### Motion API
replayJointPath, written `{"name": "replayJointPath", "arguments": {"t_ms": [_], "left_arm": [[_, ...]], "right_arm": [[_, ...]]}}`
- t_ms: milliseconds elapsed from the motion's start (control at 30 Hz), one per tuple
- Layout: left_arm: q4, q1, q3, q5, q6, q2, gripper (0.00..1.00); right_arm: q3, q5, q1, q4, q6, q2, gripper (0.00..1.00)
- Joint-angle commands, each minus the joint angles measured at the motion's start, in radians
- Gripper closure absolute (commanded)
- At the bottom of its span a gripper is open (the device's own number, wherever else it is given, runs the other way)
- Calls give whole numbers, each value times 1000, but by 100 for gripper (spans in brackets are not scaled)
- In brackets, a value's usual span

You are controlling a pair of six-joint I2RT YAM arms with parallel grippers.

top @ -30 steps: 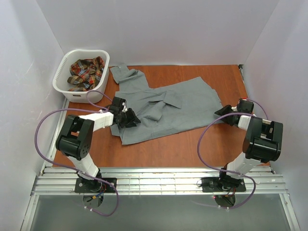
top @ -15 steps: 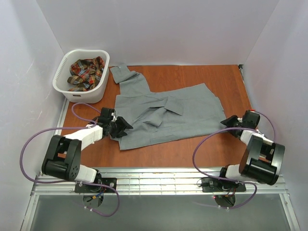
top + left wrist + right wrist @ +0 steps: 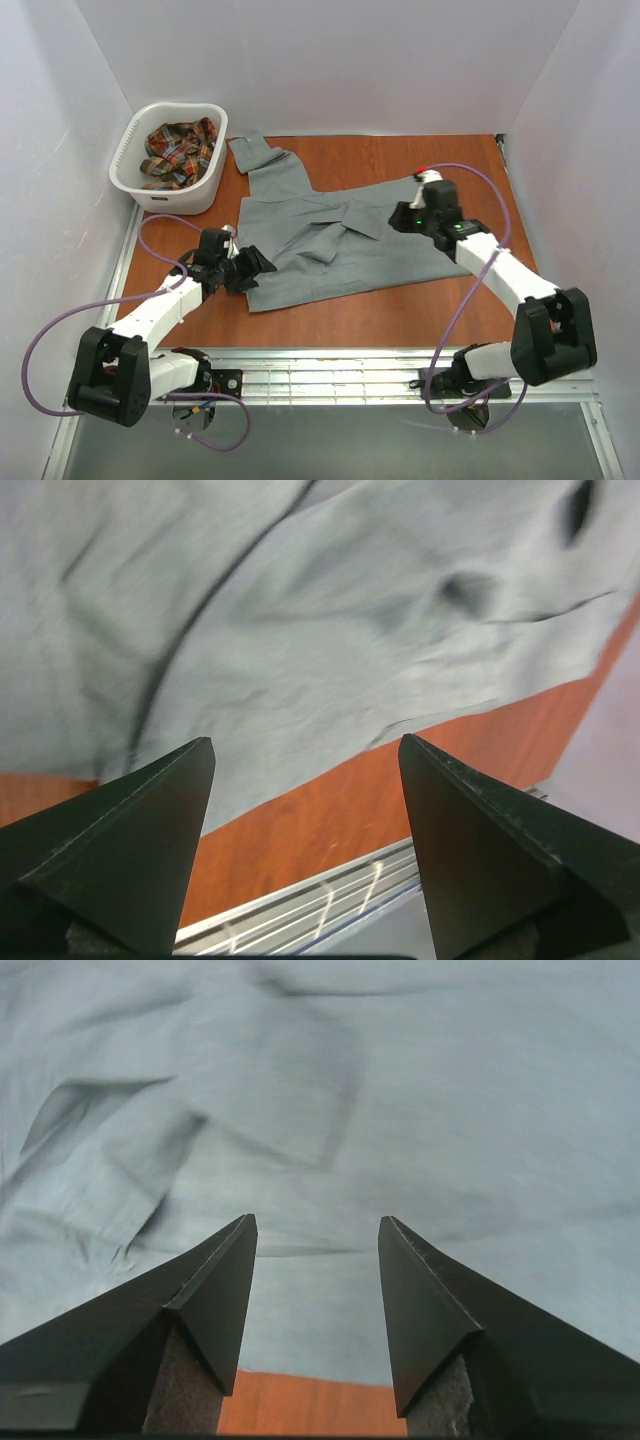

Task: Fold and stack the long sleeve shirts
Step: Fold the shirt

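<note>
Bright, even light, soft shadows; grey shirt (image 3: 330, 650) blurred in both wrist views.

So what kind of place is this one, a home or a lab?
Probably a lab test cell: plain white walls box in a wooden table, and the left arm and right arm are mounted on a metal rail at its edge.

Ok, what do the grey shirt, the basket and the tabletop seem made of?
Grey shirt: thin matte cloth, soft; it creases and lies limp. Basket: white plastic, probably moulded; smooth rounded rim, rigid shape. Tabletop: reddish-brown wood look, perhaps laminate; flat, even colour.
</note>
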State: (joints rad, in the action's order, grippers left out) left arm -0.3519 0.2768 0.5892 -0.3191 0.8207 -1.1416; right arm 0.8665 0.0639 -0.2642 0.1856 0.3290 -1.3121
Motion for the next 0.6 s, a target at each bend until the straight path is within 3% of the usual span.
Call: {"name": "replayJointPath", "arguments": {"t_ms": [0,133,233,567], "left_arm": [[-59,2,-61,-17,8,-20,29],[-51,2,-74,-26,-8,-56,29],[-50,2,-81,-29,-11,-73,29],[-56,1,-104,-28,-35,-75,29]], "right_arm": [[94,-175,-180,46,-154,-105,53],[221,-338,-343,35,-347,-241,50],[282,-423,-398,34,-442,-306,48],[378,-619,-475,20,-668,-507,41]]}}
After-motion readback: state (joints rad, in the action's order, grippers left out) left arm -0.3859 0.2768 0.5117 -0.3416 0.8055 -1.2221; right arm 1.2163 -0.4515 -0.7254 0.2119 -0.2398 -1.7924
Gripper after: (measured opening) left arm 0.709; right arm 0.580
